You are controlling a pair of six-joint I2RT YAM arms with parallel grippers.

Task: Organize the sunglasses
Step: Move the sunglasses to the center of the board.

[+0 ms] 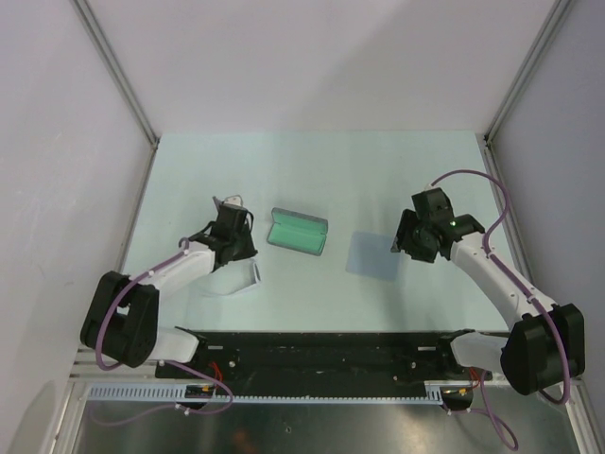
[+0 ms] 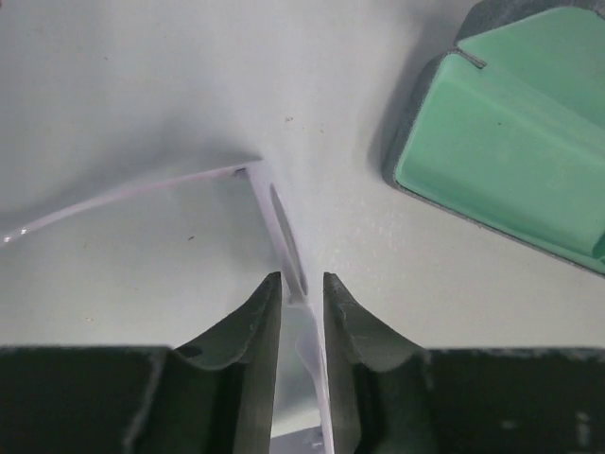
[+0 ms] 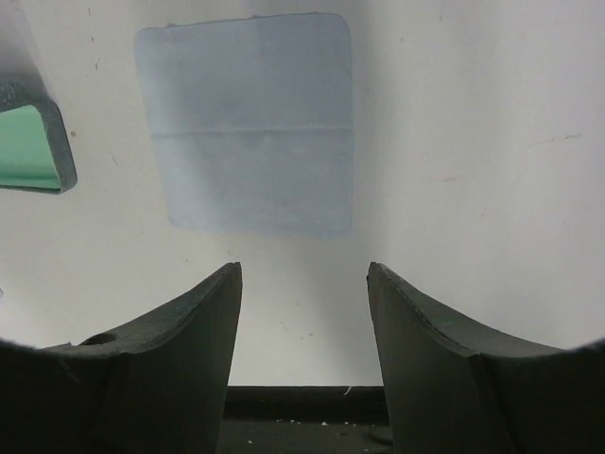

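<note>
L gripper [image 2: 302, 280]: fingers only slightly apart, with slim white front frame of the sunglasses [image 2: 268, 210] running through the gap; cannot tell whether pads clamp it. Sunglasses lie on table [image 1: 378, 170], left side, just left of open grey case [image 1: 298, 232], green lining up. R gripper [image 3: 302, 270]: jaws wide, empty, above table just right of grey-blue cloth [image 3: 246, 123].

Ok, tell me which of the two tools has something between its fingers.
The left tool: the white front frame of the sunglasses runs between its fingers. The right tool stands open over bare table, short of the grey-blue cloth.
</note>
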